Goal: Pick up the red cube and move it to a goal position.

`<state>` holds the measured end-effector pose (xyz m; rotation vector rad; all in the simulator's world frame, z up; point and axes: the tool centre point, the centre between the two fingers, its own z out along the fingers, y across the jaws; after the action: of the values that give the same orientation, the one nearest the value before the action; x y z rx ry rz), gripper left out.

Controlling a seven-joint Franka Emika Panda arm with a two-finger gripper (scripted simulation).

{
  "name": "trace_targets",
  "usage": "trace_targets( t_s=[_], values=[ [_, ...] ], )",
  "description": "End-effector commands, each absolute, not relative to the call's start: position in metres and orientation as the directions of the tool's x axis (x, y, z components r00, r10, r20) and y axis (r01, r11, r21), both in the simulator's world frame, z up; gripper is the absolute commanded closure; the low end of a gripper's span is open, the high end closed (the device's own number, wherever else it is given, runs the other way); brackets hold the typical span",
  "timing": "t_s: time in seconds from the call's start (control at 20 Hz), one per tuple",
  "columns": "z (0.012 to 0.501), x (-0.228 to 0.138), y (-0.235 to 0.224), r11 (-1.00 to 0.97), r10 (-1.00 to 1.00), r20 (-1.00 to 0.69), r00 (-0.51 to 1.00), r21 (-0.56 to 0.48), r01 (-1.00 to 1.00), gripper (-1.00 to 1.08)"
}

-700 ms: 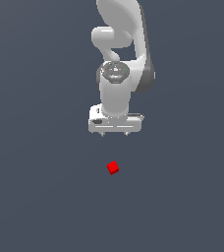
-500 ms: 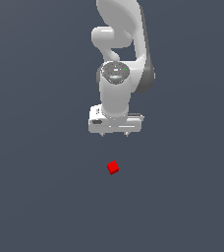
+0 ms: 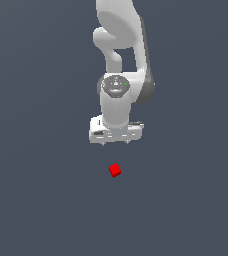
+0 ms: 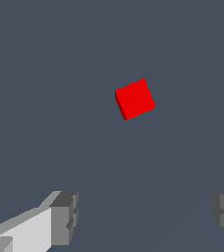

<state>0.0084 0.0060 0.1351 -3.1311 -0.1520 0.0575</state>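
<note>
Your gripper [image 3: 116, 144] hangs from the white arm [image 3: 122, 65] with its fingers pointing down, and it has hold of nothing. In the wrist view you see the two grey fingertips [image 4: 65, 216] set wide apart, one at each side of the picture, with only bare grey floor [image 4: 45, 74] between them, so the jaws stand fully spread. The cube [image 3: 115, 170] lies on the floor, apart from the gripper and touching no part of it. In the exterior view it sits below the gripper in the picture, roughly in line with the middle of the hand, with a clear strip of floor between the fingertips and its top. In the wrist view the cube [image 4: 135, 99] is out ahead of the fingertips rather than between them, and it lies turned, so its edges run at a slant to the line joining the two fingers. How high your gripper is above the floor you cannot tell from these views.
</note>
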Motion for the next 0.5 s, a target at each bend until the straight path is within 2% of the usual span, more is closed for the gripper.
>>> trace_targets(
  t_s=[0.0,0.45],
  values=[
    [0.123,0.015,0.004,-0.991,0.137,-0.033,0.99,-0.008,0.137,-0.92],
    [0.065,0.053,0.0,-0.946,0.324,-0.014,0.946,-0.006,0.324,-0.92]
  ],
)
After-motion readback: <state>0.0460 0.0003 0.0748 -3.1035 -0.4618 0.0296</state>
